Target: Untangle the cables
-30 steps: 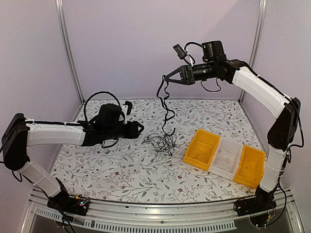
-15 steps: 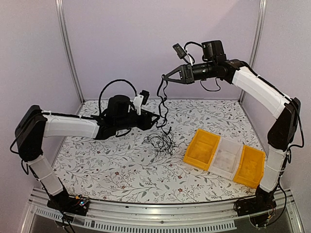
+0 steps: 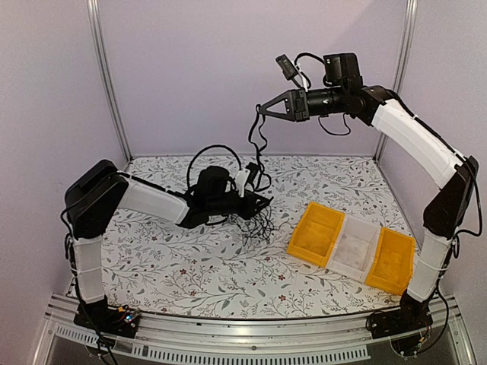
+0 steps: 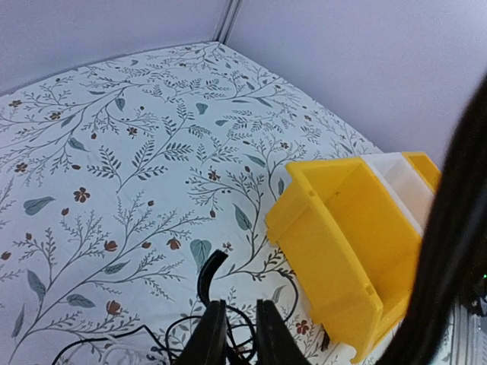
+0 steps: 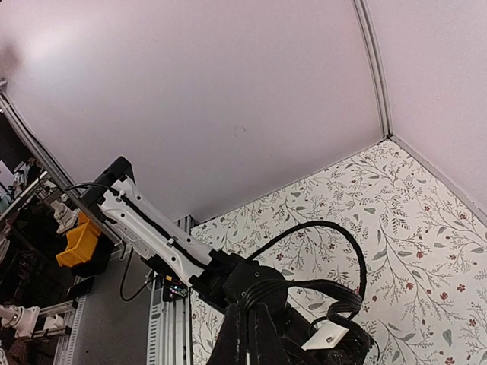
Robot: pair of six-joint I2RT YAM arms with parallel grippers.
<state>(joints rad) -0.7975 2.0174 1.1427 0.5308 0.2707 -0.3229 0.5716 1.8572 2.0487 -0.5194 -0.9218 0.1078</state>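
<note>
The right gripper (image 3: 262,111) is up high near the back wall. It is closed tight on one black cord of the cables (image 3: 257,222). The cord hangs down from it to the rest of the cables, which lie in a small black heap in the middle of the surface (image 3: 190,266). The left gripper (image 3: 264,204) is down low, over the back part of the heap. From up here I cannot tell if it holds anything. To the right of the heap three bins sit side by side: a yellow bin (image 3: 316,233), a white bin (image 3: 358,247) and a second yellow bin (image 3: 390,261). In the left wrist view the left gripper (image 4: 240,308) has its two fingers close together, with only a thin gap. Black loops of the cables (image 4: 208,272) lie right around the fingers, and one loop sticks up just past the tips. I cannot tell if a cord is pinched in there. The yellow bin (image 4: 335,228) is near, on the right, with the white bin (image 4: 396,171) behind it. A dark band runs down the right edge, too blurry to name. In the right wrist view the right gripper (image 5: 245,327) shows at the bottom, dark, with its fingers pressed together. Far below it the left arm (image 5: 152,236), white and black, reaches over the flowery surface (image 5: 426,251).
</note>
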